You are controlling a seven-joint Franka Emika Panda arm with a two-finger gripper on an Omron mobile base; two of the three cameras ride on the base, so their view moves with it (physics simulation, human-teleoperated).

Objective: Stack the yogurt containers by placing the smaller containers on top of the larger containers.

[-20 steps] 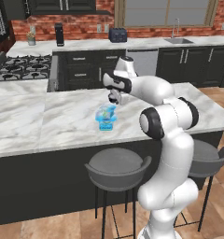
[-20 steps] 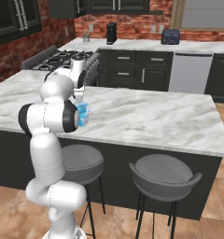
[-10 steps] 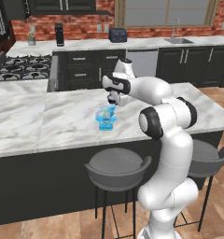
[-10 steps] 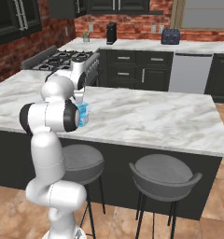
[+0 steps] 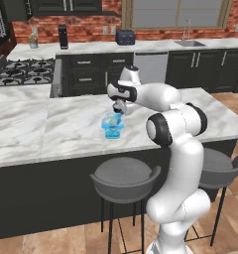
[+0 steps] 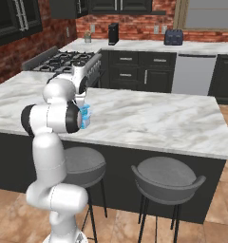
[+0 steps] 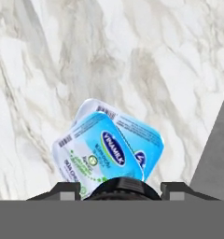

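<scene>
On the marble island counter (image 5: 66, 124) the medium clear-and-blue cup (image 7: 97, 154) sits askew on the wide light-blue tub (image 7: 149, 140), their printed lids overlapping. The same stack (image 5: 112, 126) stands near the counter's front edge and peeks out beside my arm as a blue patch (image 6: 86, 116). My gripper (image 5: 120, 108) hovers just above and slightly right of it. In the hand view the gripper (image 7: 122, 189) holds the tiny dark round cup (image 7: 121, 183) between its fingertips, seen as a dark dome; its pale top is hidden.
Two grey bar stools (image 5: 125, 179) (image 6: 167, 176) stand in front of the island. A stove (image 5: 22, 72) lies behind the counter's left end. Bare marble spreads to both sides of the stack.
</scene>
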